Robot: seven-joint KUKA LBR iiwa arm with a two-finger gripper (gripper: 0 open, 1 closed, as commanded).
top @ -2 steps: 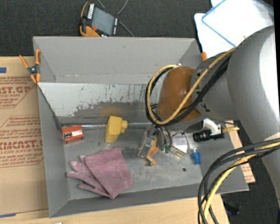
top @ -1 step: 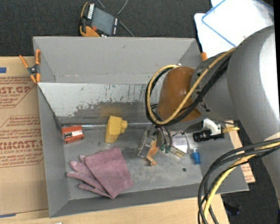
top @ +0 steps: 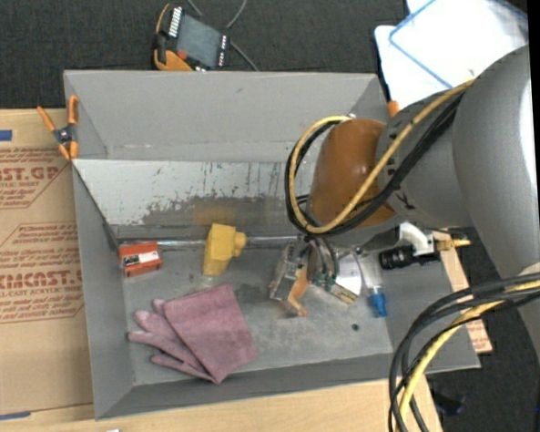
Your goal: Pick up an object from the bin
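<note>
My gripper (top: 290, 293) hangs low over the bin floor, right of the middle, under the orange wrist cover. Nothing shows in its grasp. A mauve knitted glove (top: 200, 333) lies flat just to its left, toward the front of the bin. A yellow plastic piece (top: 221, 247) sits behind and to the left of the gripper, near the back wall's foot. Close on the gripper's right, a white object (top: 349, 274) is partly hidden under the wrist.
A small red and orange box (top: 140, 258) lies by the left wall. A small blue thing (top: 377, 302) rests near the right wall. The arm and its cables cover the bin's right side. Bare floor shows in front of the gripper.
</note>
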